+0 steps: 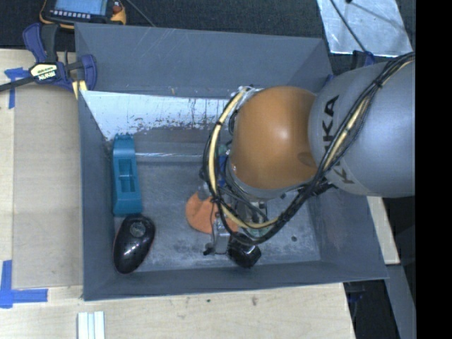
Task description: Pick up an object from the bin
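the grey bin (198, 62) has a scratched floor. the gripper (224, 244) is at 6 o'clock, wide or narrow nobody can tell. the arm (367, 140) half hides an orange thing (198, 212) beside it.

Overhead light strikes my wrist as I hang over the grey bin (198, 55).

A pale band of glare runs along the bin's far inner wall, the brightest patch in view. My orange cover (272, 136) carries a soft sheen on its crown, and my silver arm housing (374, 140) shines evenly. Beneath me the bin floor is fairly evenly lit. The blue block (126, 175) at left is evenly lit; the black mouse (134, 242) below it shows one small glint on its back. Beyond the far rim the background lies dark.
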Available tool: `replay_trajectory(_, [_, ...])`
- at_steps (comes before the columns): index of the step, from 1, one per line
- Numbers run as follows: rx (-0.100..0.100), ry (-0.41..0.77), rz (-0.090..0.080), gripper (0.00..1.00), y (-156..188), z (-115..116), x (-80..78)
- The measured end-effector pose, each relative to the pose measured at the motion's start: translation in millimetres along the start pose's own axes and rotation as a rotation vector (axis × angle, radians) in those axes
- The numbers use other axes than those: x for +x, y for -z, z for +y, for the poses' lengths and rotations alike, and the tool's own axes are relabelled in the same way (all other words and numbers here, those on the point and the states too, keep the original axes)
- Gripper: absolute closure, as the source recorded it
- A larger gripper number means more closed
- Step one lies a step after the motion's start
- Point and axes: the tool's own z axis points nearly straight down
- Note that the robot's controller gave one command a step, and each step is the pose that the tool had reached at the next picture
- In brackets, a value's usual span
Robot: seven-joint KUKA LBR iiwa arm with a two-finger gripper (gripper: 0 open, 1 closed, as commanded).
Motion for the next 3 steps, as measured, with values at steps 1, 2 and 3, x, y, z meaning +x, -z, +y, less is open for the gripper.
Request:
replay_trajectory(1, [-0.002, -0.002, -0.008, 0.00, 4.1, -0.4, -1.9])
replay_trajectory(2, [-0.002, 0.076, -0.014, 0.00, -24.3, -4.6, -36.9])
replay_trajectory(3, [-0.001, 0.144, -0.009, 0.00, -42.6, -12.3, -54.8])
